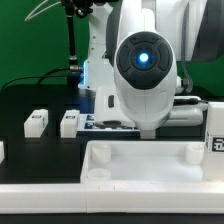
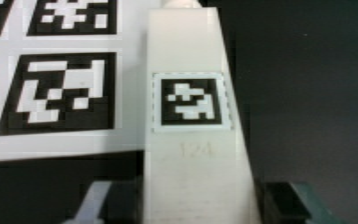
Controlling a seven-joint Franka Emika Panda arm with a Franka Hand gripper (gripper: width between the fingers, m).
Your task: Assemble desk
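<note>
The end effector [image 2: 194,200] is clamped on one white leg [image 2: 192,110]. In the wrist view its two dark fingers [image 2: 108,200] sit tight against the leg's opposite long sides, close to one end. The leg's long axis runs straight out from the grip, crosswise to the line between the fingers, and its black-and-white tag faces the camera. Just beside the leg lies the marker board [image 2: 51,90]. The pictures do not show whether the leg rests on the dark surface [image 2: 318,80] or has cleared it.

In the exterior view the arm's body hides the grip. The tabletop [image 1: 140,178] lies on the near side of the arm, rim up, with a leg standing at its near right corner and its other corner sockets empty. Two more legs [image 1: 37,121] [image 1: 69,122] lie on the surface toward the exterior view's left, well apart from the tabletop.

The likely next step is seating the held leg in a socket. The leg lies on the far side of the tabletop, so it has to come toward the near side and be stood on end over a corner. Held near one end, it may swing or slip.
</note>
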